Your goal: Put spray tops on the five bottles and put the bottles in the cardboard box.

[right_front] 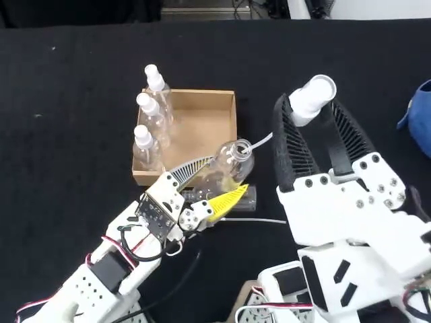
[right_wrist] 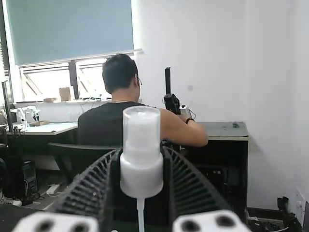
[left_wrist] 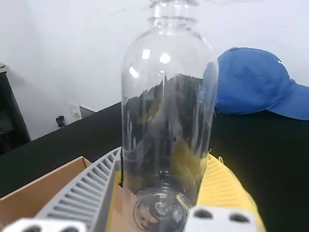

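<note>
Cardboard box on black table: we count three spray-topped bottles upright along one wall. Left gripper jaws pinch open-necked clear bottle, tilted at box corner. Right gripper jaws clamp white spray top beside box.

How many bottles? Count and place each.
5: three capped bottles stand in the cardboard box, an uncapped bottle in the left claw, another bottle lies partly hidden beside it.
</note>
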You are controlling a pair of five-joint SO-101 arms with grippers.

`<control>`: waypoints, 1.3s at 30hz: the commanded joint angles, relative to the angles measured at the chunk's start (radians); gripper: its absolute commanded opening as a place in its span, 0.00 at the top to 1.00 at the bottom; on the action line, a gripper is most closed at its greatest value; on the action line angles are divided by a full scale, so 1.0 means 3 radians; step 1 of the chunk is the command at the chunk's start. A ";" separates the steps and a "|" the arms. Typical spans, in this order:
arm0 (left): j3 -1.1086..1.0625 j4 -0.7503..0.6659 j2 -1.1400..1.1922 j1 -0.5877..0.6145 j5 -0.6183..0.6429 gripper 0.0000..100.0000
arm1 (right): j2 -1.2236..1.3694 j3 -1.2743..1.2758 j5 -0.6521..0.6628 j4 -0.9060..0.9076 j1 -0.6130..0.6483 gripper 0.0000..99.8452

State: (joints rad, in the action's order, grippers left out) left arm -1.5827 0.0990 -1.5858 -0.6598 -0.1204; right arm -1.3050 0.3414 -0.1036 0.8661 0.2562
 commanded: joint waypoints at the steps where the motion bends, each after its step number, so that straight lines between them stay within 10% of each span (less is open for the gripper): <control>1: 0.0074 -0.0077 -0.0061 -0.0033 -0.0010 0.97 | 0.0120 -0.0115 0.0005 0.0015 0.0051 0.99; 17: 0.0084 -0.0077 -0.0061 -0.0033 -0.0020 0.97 | 0.0105 0.0642 0.0031 0.0066 0.0650 0.98; 24: 0.0084 -0.0072 -0.0061 -0.0033 -0.0020 0.97 | 0.0105 0.0115 0.0031 0.0936 0.0869 0.76; 39: 0.0074 -0.0092 -0.0061 -0.0059 0.0000 0.97 | -0.0003 -0.0120 0.0578 0.2266 0.1176 0.76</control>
State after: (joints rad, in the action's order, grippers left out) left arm -1.5827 0.0990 -1.5858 -0.6659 -0.1204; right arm -1.2988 0.2478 0.0591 1.5643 0.5953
